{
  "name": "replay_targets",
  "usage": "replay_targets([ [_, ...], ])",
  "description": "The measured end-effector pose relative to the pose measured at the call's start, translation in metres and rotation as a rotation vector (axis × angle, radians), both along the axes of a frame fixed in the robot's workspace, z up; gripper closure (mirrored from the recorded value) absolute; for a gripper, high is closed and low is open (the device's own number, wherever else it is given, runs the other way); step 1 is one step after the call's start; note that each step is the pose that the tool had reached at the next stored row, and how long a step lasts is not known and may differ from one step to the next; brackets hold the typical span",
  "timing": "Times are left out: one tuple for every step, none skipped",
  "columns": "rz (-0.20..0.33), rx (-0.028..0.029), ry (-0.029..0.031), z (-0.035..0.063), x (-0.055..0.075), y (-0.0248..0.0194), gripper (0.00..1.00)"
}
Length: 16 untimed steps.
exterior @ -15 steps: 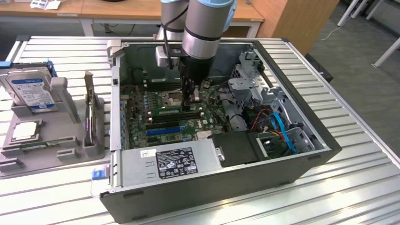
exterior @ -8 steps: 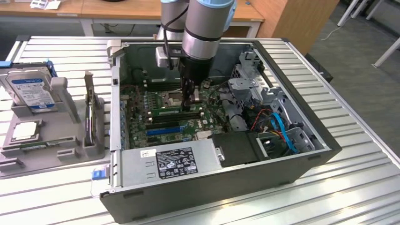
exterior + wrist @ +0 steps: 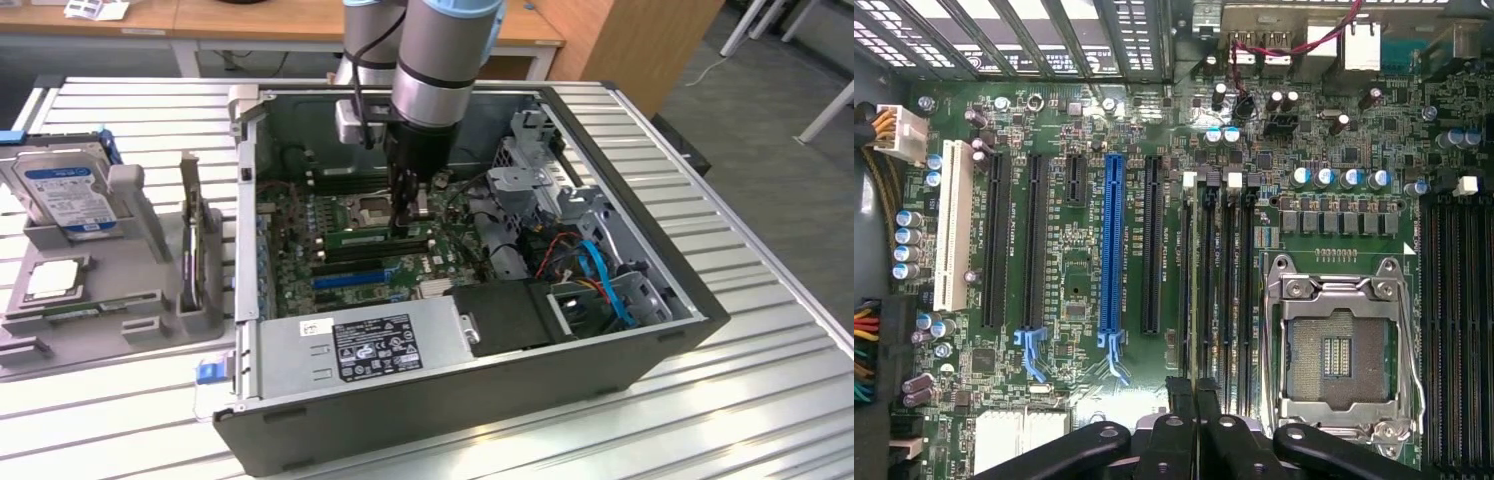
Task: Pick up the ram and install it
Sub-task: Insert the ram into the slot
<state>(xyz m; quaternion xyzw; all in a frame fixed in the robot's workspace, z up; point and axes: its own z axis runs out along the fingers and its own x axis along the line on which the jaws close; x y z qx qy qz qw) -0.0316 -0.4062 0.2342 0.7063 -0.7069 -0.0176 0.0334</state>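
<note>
The ram (image 3: 358,238) shows in the exterior view as a thin green stick standing edge-up along one of the black memory slots on the motherboard (image 3: 300,225), inside the open computer case. My gripper (image 3: 411,213) reaches straight down into the case and hangs over the end of that stick, beside the CPU socket (image 3: 370,209). In the wrist view the two black fingers (image 3: 1182,400) are pressed together, shut, with the thin edge of the ram visible between them, right above the row of memory slots (image 3: 1217,280). From that view I can tell the stick apart from the slots.
The case walls (image 3: 467,400), power supply (image 3: 360,345) and drive cage with cables (image 3: 587,270) hem in the board. On the exterior view's left, a grey fixture tray (image 3: 94,335) holds a hard drive (image 3: 67,195), a CPU (image 3: 54,280) and an upright expansion card (image 3: 198,250).
</note>
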Motion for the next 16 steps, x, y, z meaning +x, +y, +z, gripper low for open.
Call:
replay_targets([
  [0.000, 0.0001, 0.0000, -0.0008, 0.0000, 0.0000, 0.88],
  [0.000, -0.0001, 0.0001, -0.0017, 0.0000, -0.0001, 0.88],
  [0.000, -0.0002, 0.0001, -0.0025, 0.0000, -0.0001, 0.88],
  [0.000, -0.0001, 0.0001, -0.0032, 0.0000, -0.0001, 0.88],
  [0.000, -0.0003, 0.0001, -0.0036, 0.0000, -0.0001, 0.88],
  [0.000, -0.0003, 0.0001, -0.0040, 0.0000, -0.0002, 0.88],
  [0.000, -0.0004, 0.0002, -0.0040, 0.0000, -0.0002, 0.88],
  [0.000, -0.0004, 0.0002, -0.0040, 0.0000, -0.0002, 0.88],
  [0.000, -0.0004, 0.0002, -0.0040, 0.0000, -0.0002, 0.88],
  [0.000, -0.0003, 0.0002, -0.0041, 0.0002, -0.0002, 0.88],
  [0.001, -0.0004, 0.0001, -0.0041, 0.0008, -0.0002, 0.88],
  [0.000, -0.0003, 0.0001, -0.0041, 0.0012, -0.0002, 0.88],
  [0.000, -0.0002, 0.0001, -0.0041, 0.0013, -0.0002, 0.88],
  [0.000, -0.0003, 0.0001, -0.0041, 0.0013, -0.0002, 0.88],
  [0.000, -0.0002, 0.0001, -0.0041, 0.0013, -0.0001, 0.88],
  [0.000, -0.0002, 0.0001, -0.0041, 0.0013, -0.0001, 0.88],
])
